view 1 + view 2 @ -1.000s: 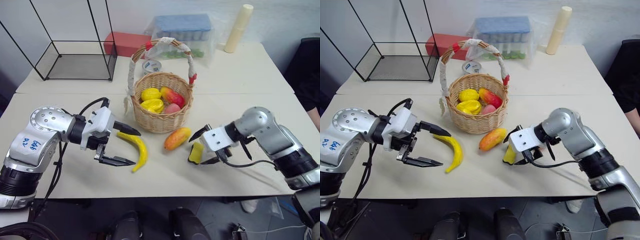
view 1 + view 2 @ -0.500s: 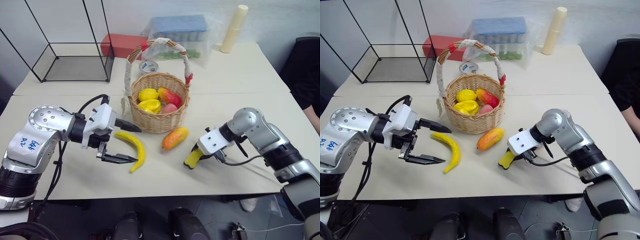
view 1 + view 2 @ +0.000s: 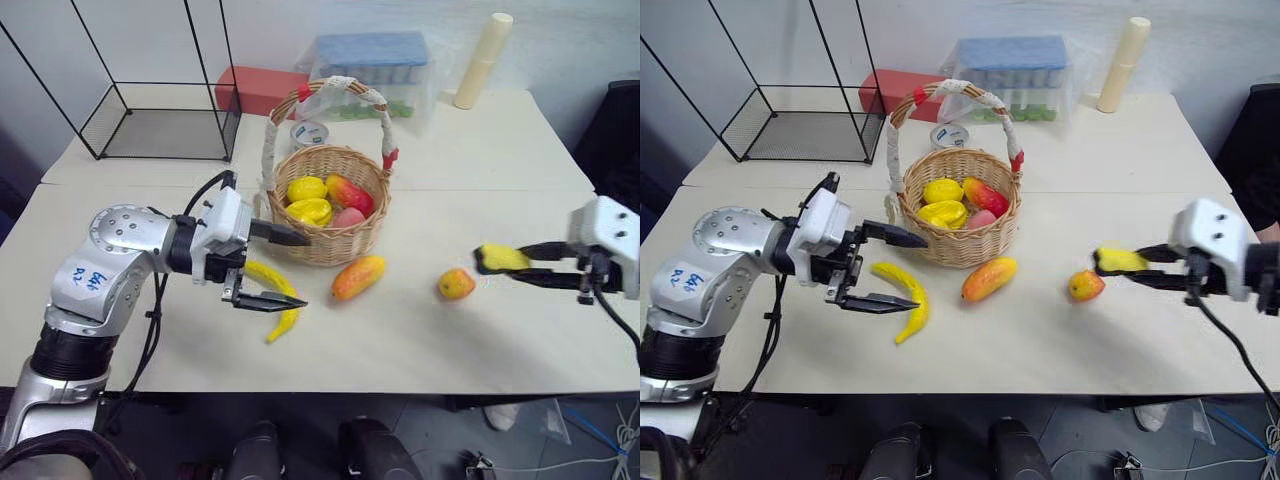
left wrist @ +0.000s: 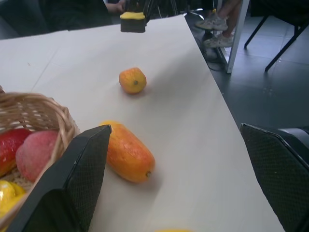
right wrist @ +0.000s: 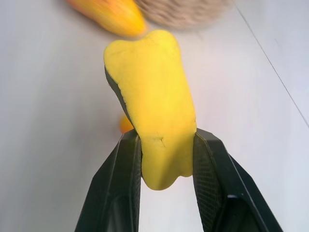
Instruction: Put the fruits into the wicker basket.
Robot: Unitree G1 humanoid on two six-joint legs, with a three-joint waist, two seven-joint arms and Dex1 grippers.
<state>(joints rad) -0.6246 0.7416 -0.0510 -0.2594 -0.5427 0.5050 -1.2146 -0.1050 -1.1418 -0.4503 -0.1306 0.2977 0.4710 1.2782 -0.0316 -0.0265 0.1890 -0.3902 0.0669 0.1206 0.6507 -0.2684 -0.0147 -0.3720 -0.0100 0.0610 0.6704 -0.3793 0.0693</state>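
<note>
From the head, the wicker basket (image 3: 328, 215) sits mid-desk with fruit inside; banana (image 3: 278, 300), mango (image 3: 358, 277) and small round fruit (image 3: 456, 284) lie toward the desk's near edge. The left gripper (image 3: 285, 270) gapes wide over the banana.

The left wrist view looks over mango and round fruit.

In the right wrist view, the right gripper (image 5: 164, 159) pinches a flat yellow block (image 5: 152, 101).

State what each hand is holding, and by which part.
The right hand pinches the flat yellow block by one end. The left hand is open above the banana, holding nothing.
</note>
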